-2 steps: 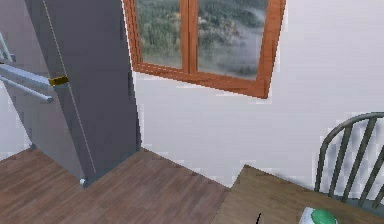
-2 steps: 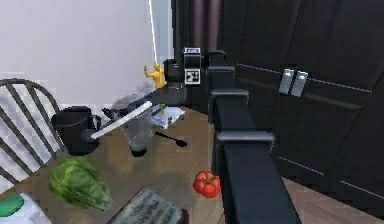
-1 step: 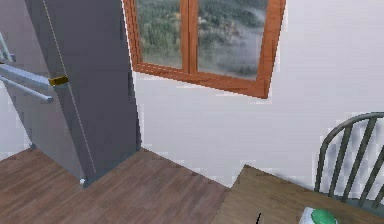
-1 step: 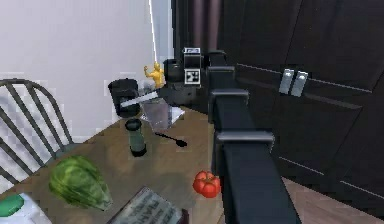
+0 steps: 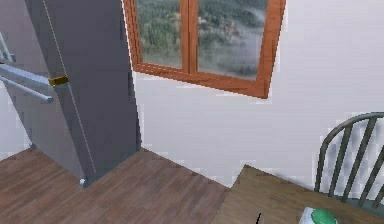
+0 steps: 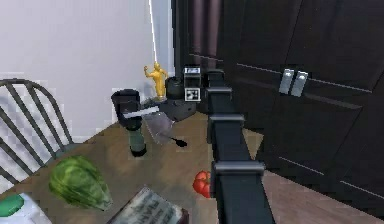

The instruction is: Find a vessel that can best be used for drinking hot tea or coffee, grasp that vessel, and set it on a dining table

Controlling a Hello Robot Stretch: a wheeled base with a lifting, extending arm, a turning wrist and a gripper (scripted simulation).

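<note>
Hand (image 6: pixel 152 118) of the robot, a dark body with thin grey fingers, sits at the far end of the dark arm (image 6: pixel 230 150), out over a wooden bench (image 6: pixel 170 168). Whether its fingers are spread or pressed together cannot be told.

Right at the fingertips, on the side away from the arm, is a dark vessel (image 6: pixel 125 102), cup-shaped with a paler rim. A dark green upright thing (image 6: pixel 136 140) shows just beneath it, so it cannot be told whether the hand holds the vessel or the vessel stands on the bench.

Beyond the hand stands a small yellow object (image 6: pixel 155 78). Nearer than the hand lie a green leafy head (image 6: pixel 80 185) and a red fruit (image 6: pixel 203 183). A spindle-backed chair (image 6: pixel 30 120) stands past the vessel at the bench's edge.

The vessel is probably a mug: stiff, fairly light, smooth-sided, and likely to chip or break if knocked. No handle can be made out, so a grip across its wall at mid-height, kept upright, seems safest.
</note>
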